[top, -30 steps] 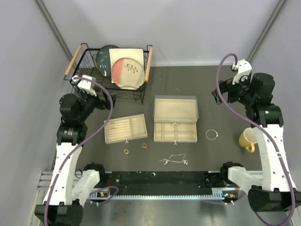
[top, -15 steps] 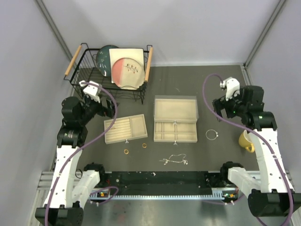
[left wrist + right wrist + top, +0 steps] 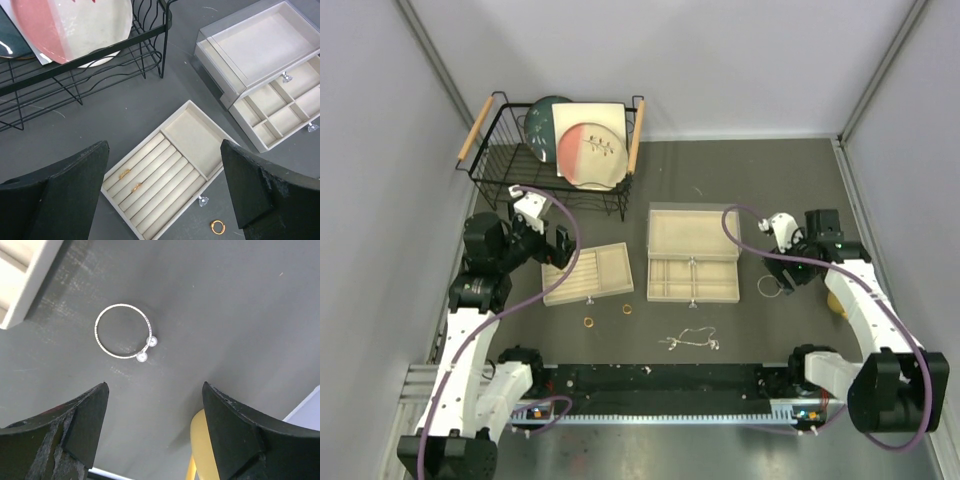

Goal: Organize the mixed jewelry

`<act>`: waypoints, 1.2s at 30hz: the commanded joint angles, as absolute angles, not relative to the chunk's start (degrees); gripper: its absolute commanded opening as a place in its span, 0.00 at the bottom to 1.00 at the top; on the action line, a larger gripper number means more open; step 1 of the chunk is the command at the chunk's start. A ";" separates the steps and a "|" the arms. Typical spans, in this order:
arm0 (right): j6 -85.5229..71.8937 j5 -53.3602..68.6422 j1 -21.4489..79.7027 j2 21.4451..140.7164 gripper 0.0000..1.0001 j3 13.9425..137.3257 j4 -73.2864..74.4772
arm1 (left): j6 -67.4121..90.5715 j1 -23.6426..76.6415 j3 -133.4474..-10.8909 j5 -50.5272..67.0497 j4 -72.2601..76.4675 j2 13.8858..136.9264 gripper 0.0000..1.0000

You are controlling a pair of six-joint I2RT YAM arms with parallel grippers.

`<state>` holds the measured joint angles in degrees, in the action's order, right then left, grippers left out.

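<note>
A thin silver bangle (image 3: 123, 331) with two pearl ends lies on the dark table just right of the beige box; in the top view (image 3: 764, 288) my right gripper partly covers it. My right gripper (image 3: 155, 386) is open and empty, above and just short of it (image 3: 784, 268). Two gold-orange rings (image 3: 588, 322) (image 3: 627, 309) lie in front of the beige tray (image 3: 612, 262); one shows in the left wrist view (image 3: 217, 226). Two more gold rings (image 3: 124, 173) (image 3: 136, 186) sit in the tray's slots. A silver chain (image 3: 692, 340) lies near the front edge. My left gripper (image 3: 164, 150) is open above the tray (image 3: 558, 248).
The beige compartmented box (image 3: 693, 255) stands mid-table with its lower drawer pulled out (image 3: 275, 112). A black wire rack (image 3: 500, 160) with plates stands at the back left, close to my left arm. A yellow mug (image 3: 210, 450) stands just right of the bangle, under my right arm.
Both arms have come down and toward the front. The left gripper moved down to over the tray's left end. The right gripper moved down to the bangle.
</note>
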<state>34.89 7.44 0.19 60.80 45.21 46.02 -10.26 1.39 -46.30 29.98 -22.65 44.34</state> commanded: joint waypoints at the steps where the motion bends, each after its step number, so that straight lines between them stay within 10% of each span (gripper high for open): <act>1: 37.35 6.77 -0.35 63.45 0.74 43.77 40.96 | -11.08 1.14 -45.70 31.11 -21.62 42.80 0.99; 25: 36.30 7.82 -0.26 76.98 0.54 41.40 29.01 | -11.95 1.14 -43.51 29.71 -19.86 42.71 0.99; 36: 35.77 7.12 -0.35 79.02 0.13 41.31 27.86 | -12.30 1.14 -42.63 28.39 -19.25 41.84 0.99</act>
